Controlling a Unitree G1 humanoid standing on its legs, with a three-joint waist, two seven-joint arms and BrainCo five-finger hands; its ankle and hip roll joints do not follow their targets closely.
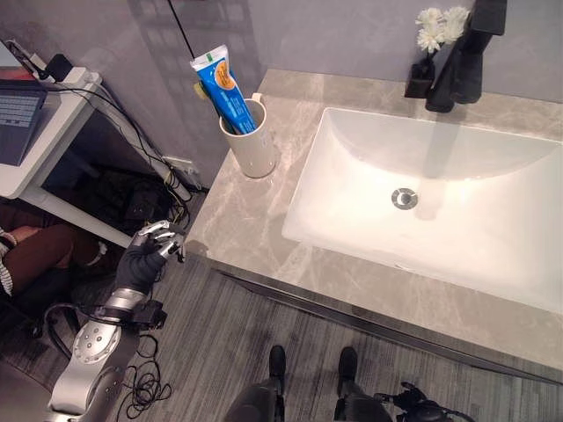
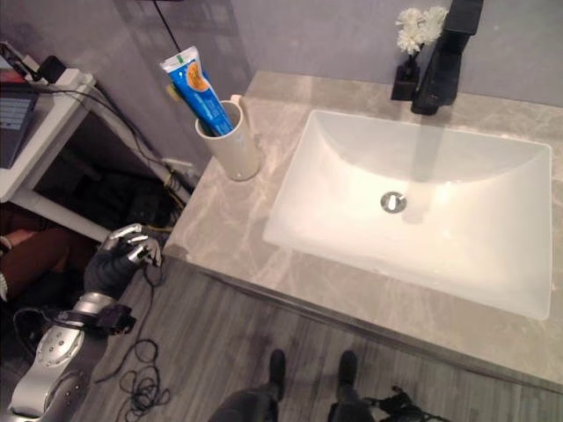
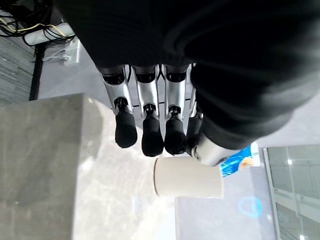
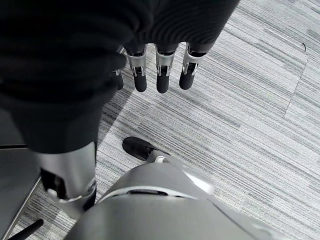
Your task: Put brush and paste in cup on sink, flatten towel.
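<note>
Your left hand (image 1: pixel 149 251) hangs off the near left corner of the tabletop (image 1: pixel 255 220), a little above its edge, fingers (image 3: pixel 145 132) loosely curved and holding nothing; in its wrist view the dark tips point toward the cup (image 3: pixel 187 177). Your right hand (image 4: pixel 157 65) hangs down over the carpeted floor (image 4: pixel 240 110), fingers relaxed and empty as well. The cup (image 1: pixel 249 139) stands upright on the left part of the tabletop, just left of the sink (image 1: pixel 422 202), and the blue paste tube (image 1: pixel 224 88) already leans in it, cap down, with the cup's own pale handle (image 1: pixel 256 95) showing at the far rim; whether the brush is in it too, you cannot be sure from here. So the paste part of the job looks done. No towel is in sight, so look for it before you reach. Expect the towel to be soft and limp: it will bunch if you pinch it in the middle, so take it by an edge or corner and spread it with flat fingers. If you must touch the cup, it looks like smooth ceramic, slippery and top-heavy with the tall tube in it; hold it around the body, low down, and keep clear of the tube so it does not tip.
</note>
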